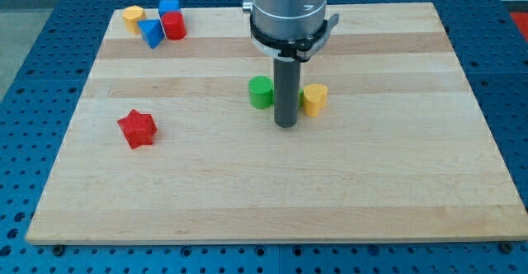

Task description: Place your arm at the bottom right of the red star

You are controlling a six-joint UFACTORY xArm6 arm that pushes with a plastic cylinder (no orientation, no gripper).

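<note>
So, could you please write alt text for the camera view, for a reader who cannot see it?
My tip rests mid-board between a green block and a yellow block, far to the right of the red star. At the wooden board's top left sit a yellow block, two blue blocks and a red block.

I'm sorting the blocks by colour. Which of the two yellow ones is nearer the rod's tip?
The yellow heart-shaped block, just to the view's right of my tip. The other yellow block sits far off, in the cluster at the wooden board's top-left corner.
</note>
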